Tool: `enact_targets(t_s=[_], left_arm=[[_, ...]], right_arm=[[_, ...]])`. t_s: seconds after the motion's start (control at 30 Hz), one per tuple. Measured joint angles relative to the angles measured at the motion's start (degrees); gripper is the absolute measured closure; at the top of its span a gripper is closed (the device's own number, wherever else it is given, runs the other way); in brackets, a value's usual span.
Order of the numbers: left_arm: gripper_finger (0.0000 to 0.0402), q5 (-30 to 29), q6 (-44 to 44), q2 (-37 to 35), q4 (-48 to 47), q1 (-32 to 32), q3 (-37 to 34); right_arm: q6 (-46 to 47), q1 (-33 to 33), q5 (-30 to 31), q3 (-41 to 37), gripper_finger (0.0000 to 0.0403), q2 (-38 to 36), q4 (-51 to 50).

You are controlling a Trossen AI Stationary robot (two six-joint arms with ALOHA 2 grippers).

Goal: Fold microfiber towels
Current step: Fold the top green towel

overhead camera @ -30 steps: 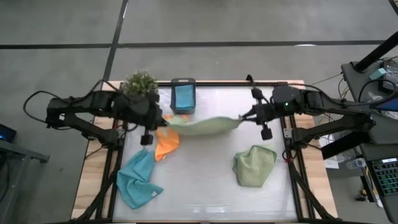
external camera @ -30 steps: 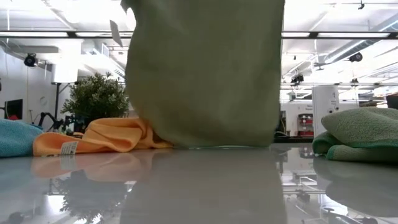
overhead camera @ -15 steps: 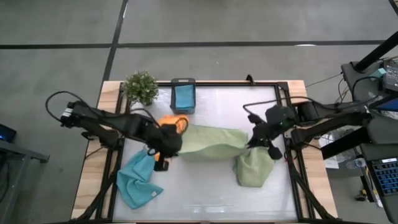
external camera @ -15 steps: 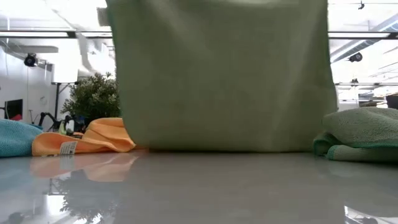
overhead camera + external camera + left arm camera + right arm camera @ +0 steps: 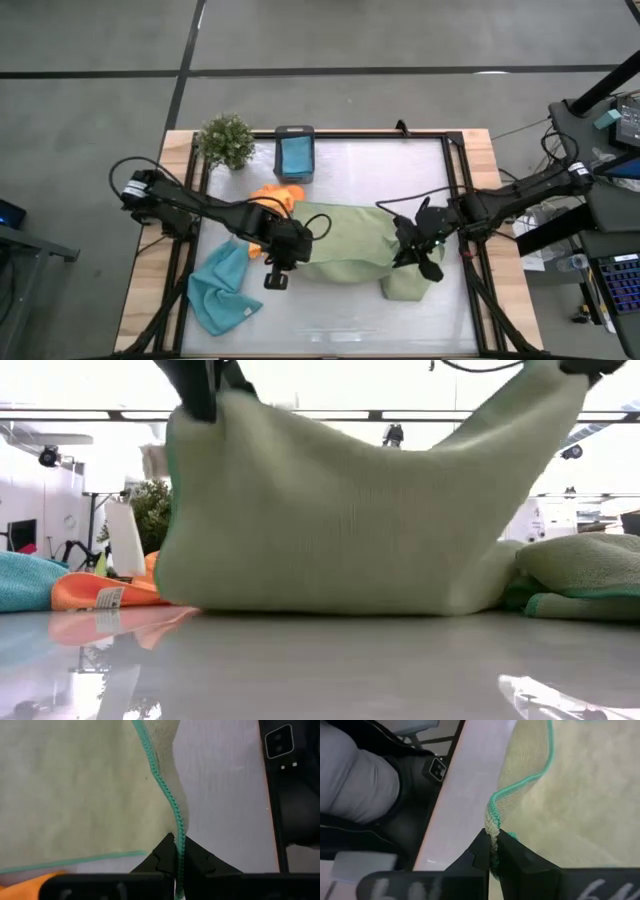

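Glossy white table, grey floor around it, bright ceiling strips beyond. The left gripper and right gripper each pinch a corner of the sage towel, which sags onto mid-table. The orange towel carries a white tag, its print unreadable. The second green towel is partly hidden.

White table top inside a dark frame, wood edges showing at left and right. Centre of frame: a sage green towel stretched between the two arms — left gripper clamped on its left end, right gripper clamped on its right end. Second green towel bunched just below the right gripper. Orange towel above the left gripper. Light blue towel lower left. Potted plant upper left — dark box beside it, blue cloth inside.
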Motion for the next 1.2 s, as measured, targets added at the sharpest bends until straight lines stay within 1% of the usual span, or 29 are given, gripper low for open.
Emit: enact_targets(t_s=[0.07,0.27,0.37,0.43,0.5,0.57,0.73,0.8,0.9,0.97,1.03,1.13,1.2], left_arm=[[0.0402,1.32,0.09,-0.11,3.08,1.03,-2.20],[0.0402,1.43,0.64,-0.81,10.00,5.52,-10.41],[0.0402,1.50,2.44,-0.84,13.94,7.95,-13.33],[0.0402,0.71,3.22,-0.84,14.75,9.60,-14.14],[0.0402,-2.51,3.38,-0.83,14.18,11.35,-14.30],[0.0402,-4.41,3.66,-0.81,14.23,13.39,-14.52],[0.0402,-4.52,4.66,-0.75,14.33,17.21,-16.01],[0.0402,-4.47,4.66,-0.67,14.34,18.50,-17.34],[0.0402,-4.70,4.55,-0.66,14.98,20.09,-19.01],[0.0402,-6.64,4.54,-0.66,16.92,20.54,-20.17],[0.0402,-10.00,4.51,-0.66,19.07,20.78,-21.28],[0.0402,-14.42,4.54,-0.66,19.54,21.23,-21.61],[0.0402,-15.99,4.61,-0.66,20.26,21.46,-21.71]], right_arm=[[0.97,0.20,-0.05,-1.34,0.0392,0.34,1.98],[0.46,-0.29,0.26,-2.41,0.0392,0.76,2.66],[0.47,-1.53,0.97,-2.36,0.0392,0.78,2.20],[0.90,-2.63,3.35,-2.39,0.0392,1.09,2.16],[0.90,-3.94,5.12,-2.64,0.0392,1.49,0.78],[0.88,-5.37,7.47,-2.74,0.0392,2.32,-1.32],[-1.20,-9.24,15.87,-2.76,0.0392,4.67,-4.03],[-2.67,-10.66,17.01,-2.76,0.0392,5.88,-4.06],[-4.57,-12.91,17.19,-2.76,0.0392,7.98,-4.04],[-5.52,-14.30,17.56,-2.76,0.0392,9.72,-4.04],[-6.26,-15.36,19.70,-2.78,0.0392,11.39,-4.09],[-7.63,-16.58,22.92,-2.78,0.0392,13.50,-4.06],[-8.31,-17.30,23.38,-2.78,0.0392,14.65,-3.91]])
